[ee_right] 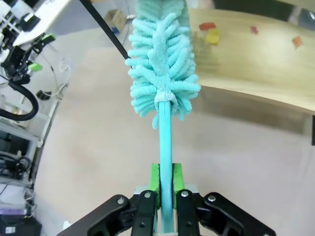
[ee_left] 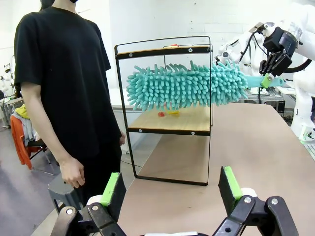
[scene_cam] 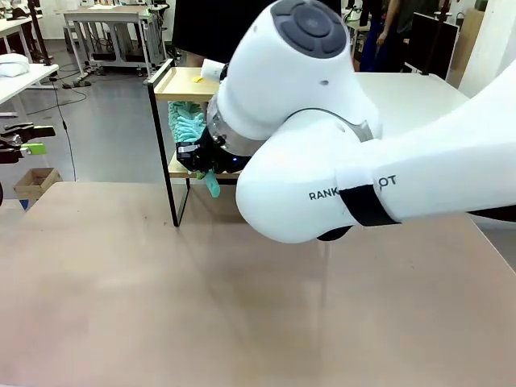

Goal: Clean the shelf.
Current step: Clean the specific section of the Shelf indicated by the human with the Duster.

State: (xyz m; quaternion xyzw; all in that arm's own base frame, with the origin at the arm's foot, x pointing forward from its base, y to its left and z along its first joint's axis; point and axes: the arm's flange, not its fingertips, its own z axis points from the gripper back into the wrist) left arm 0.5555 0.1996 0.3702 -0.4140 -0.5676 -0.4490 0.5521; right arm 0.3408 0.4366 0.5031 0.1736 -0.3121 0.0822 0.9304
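Note:
The shelf is a small two-tier rack of light wooden boards in a thin black frame, standing at the table's far side. My right gripper is shut on the teal handle of a fluffy teal duster. The duster head hangs between the two boards, above the lower one. Small red and yellow scraps lie on that board. From the front, the right gripper sits at the shelf's near side. My left gripper is open and holds nothing, off to the shelf's left.
A person in a black T-shirt stands close beside the shelf, one hand hanging down. The bulky right arm covers most of the shelf from the front. The brown tabletop stretches bare toward me. A yellow scrap lies on the top board.

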